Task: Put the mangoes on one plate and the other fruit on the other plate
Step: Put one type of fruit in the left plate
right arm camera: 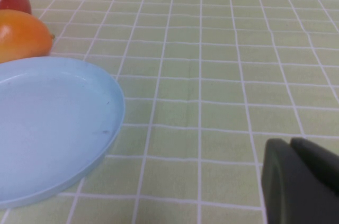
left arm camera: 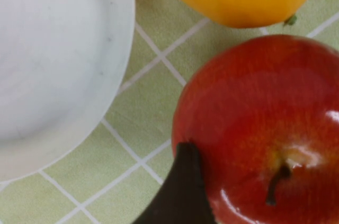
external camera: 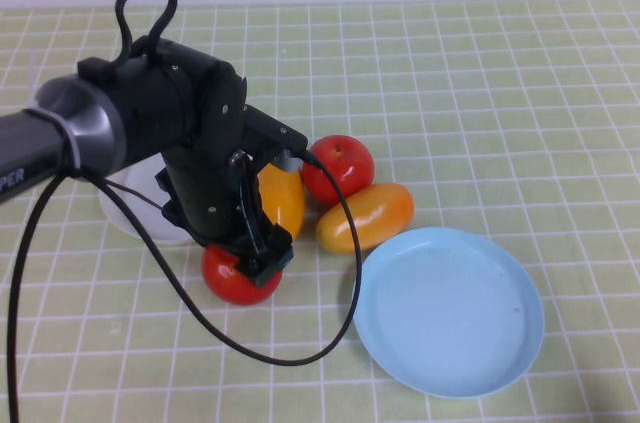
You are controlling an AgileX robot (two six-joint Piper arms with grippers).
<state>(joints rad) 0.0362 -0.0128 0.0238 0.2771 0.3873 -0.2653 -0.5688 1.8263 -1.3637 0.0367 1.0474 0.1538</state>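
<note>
The left claw [external camera: 258,261] is low over the counter [external camera: 480,83], directly at the near red apple [external camera: 232,278], which lies in front of the white plate [external camera: 135,218]. From the high view the arm covers part of this apple and also most of the white plate. In the left wrist view one dark finger [left arm camera: 180,192] touches the side of the apple [left arm camera: 259,128], but I cannot tell if the claw is apart or clamped on the fruit. The first mango [external camera: 281,199] lies just behind this apple, partly hidden by the arm. The second apple [external camera: 338,168] is beside it, and the second mango [external camera: 365,216] rests against this apple, near the rim of the light blue plate [external camera: 450,313]. Both plates carry no fruit. The right claw [right arm camera: 299,181] shows only in its own wrist view, above the counter near the blue plate [right arm camera: 47,123]; there its two dark fingers appear together.
</note>
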